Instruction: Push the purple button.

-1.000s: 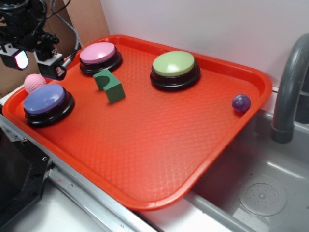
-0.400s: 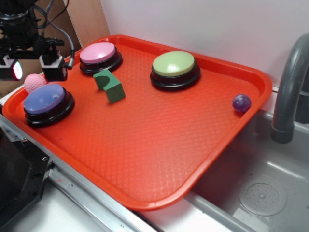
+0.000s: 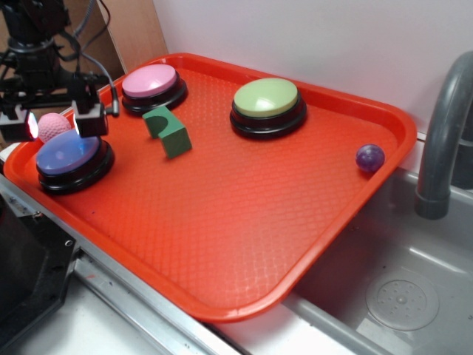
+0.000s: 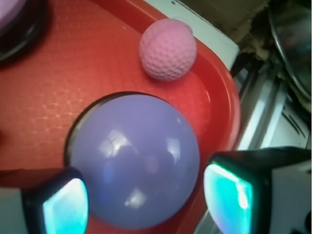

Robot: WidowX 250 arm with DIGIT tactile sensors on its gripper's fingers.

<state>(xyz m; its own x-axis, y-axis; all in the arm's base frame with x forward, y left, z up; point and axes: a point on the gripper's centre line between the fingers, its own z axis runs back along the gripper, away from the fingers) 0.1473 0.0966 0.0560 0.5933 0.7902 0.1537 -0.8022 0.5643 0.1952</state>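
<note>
1. The step in hand is judged to be the approach: the gripper point(image 3: 53, 122) is held above the purple button point(image 3: 69, 155), and no contact with the dome can be made out in either view.
2. The fingers point(image 4: 229, 197) are seen spread apart, one on each side of the dome in the wrist view, with nothing held between them.
3. The purple button point(image 4: 134, 158) is found at the near left corner of the red tray point(image 3: 244, 214), just beside the rim, almost directly beneath the gripper.
4. A pink ball point(image 4: 167, 48) is seen just beside the button, apart from it, near the tray's edge.
5. The next move is judged to call for a straight descent, so that the dome is pressed from above; whether the spread fingers would straddle the dome rather than press it cannot be told, so closing them first may be needed.
6. The pink button point(image 3: 151, 81) and the small purple ball point(image 3: 369, 157) lie well apart and are to be left alone.
</note>
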